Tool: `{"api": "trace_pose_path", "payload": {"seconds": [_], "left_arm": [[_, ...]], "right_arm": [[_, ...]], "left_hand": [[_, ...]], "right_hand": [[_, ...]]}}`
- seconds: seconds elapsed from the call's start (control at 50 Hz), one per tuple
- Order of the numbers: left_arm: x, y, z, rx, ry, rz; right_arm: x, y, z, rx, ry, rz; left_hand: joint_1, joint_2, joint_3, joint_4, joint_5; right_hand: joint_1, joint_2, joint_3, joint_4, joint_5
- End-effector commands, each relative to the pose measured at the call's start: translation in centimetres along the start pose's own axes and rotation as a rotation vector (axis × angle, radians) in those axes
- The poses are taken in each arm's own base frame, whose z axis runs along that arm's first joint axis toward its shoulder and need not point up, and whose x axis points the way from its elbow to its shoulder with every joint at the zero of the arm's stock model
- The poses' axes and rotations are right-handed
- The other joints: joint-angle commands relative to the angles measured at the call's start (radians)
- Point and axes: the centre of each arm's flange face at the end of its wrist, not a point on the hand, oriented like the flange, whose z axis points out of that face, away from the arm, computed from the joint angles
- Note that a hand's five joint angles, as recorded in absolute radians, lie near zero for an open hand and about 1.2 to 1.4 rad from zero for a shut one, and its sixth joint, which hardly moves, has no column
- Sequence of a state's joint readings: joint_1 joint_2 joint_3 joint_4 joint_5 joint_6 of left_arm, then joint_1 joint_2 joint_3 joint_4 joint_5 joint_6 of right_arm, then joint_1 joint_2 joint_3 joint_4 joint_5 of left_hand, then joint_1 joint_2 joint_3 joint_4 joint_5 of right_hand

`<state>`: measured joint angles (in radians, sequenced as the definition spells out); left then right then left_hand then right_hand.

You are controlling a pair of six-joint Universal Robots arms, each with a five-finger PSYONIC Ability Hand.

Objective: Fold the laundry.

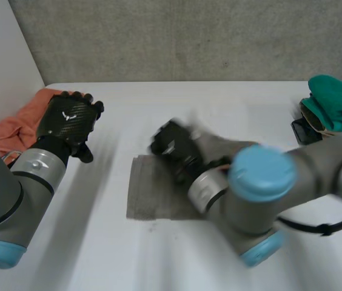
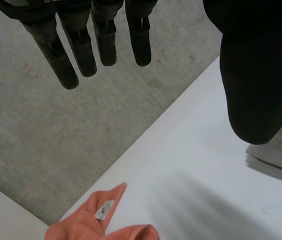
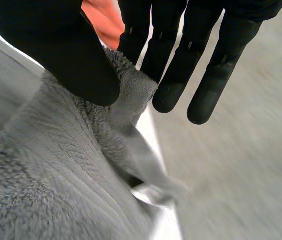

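In the middle of the white table (image 1: 231, 100) lies a grey towel (image 1: 153, 197), its edge pinched by the right hand (image 1: 174, 147) between thumb and fingers, likely for folding over, while the left hand (image 1: 68, 118) hovers, fingers straight, by an orange cloth (image 1: 18, 124).

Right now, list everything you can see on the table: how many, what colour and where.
grey towel: one, grey, middle of the table
orange cloth: one, orange, crumpled at the table's far left corner
green cloth: one, green, bunched at the table's right edge
black item: one, black, right beside the green cloth, too hidden to identify
table: one, white, under all of these
left robot hand: one, black, open, hovering near the orange cloth
right robot hand: one, black, pinching an edge of the grey towel between thumb and fingers
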<state>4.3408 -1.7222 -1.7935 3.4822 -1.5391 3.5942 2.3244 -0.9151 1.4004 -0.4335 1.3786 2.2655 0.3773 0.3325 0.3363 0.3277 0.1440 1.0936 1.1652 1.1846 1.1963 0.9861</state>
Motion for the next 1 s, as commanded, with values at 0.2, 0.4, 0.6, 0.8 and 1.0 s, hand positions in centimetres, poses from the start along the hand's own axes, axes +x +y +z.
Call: {"api": "trace_pose_path", "payload": {"seconds": [0.2,0.4,0.6,0.8,1.0], "left_arm": [[0.5,-0.6,0.6,0.036,0.012,-0.008],[7.5,-1.5,2.6,0.081,0.189,-0.034],[13.2,1.7,1.6,-0.027,0.343,-0.015],[13.2,2.8,0.6,-0.106,0.367,0.006],[12.9,4.3,0.9,-0.164,0.305,0.067]], "right_arm": [[1.3,0.1,-2.3,-0.020,-0.012,0.177],[5.2,4.7,-7.0,-0.362,0.027,0.528],[4.2,7.7,-9.1,-0.499,0.031,0.527],[3.8,8.5,-10.0,-0.545,0.064,0.524],[4.1,9.2,-10.0,-0.550,0.114,0.511]], "left_hand": [[-0.043,0.001,-0.002,0.006,0.015],[-0.026,0.019,0.015,0.024,0.033],[0.165,0.210,0.206,0.214,0.224],[0.418,0.462,0.459,0.467,0.476],[0.567,0.612,0.608,0.617,0.626]], "right_hand": [[-0.919,-0.991,-1.010,-1.022,-0.986],[-0.919,-0.991,-1.010,-1.022,-0.986],[-0.919,-0.991,-1.010,-1.022,-0.986],[-0.885,-0.957,-0.976,-0.988,-0.952],[-0.786,-0.857,-0.877,-0.888,-0.853]]}}
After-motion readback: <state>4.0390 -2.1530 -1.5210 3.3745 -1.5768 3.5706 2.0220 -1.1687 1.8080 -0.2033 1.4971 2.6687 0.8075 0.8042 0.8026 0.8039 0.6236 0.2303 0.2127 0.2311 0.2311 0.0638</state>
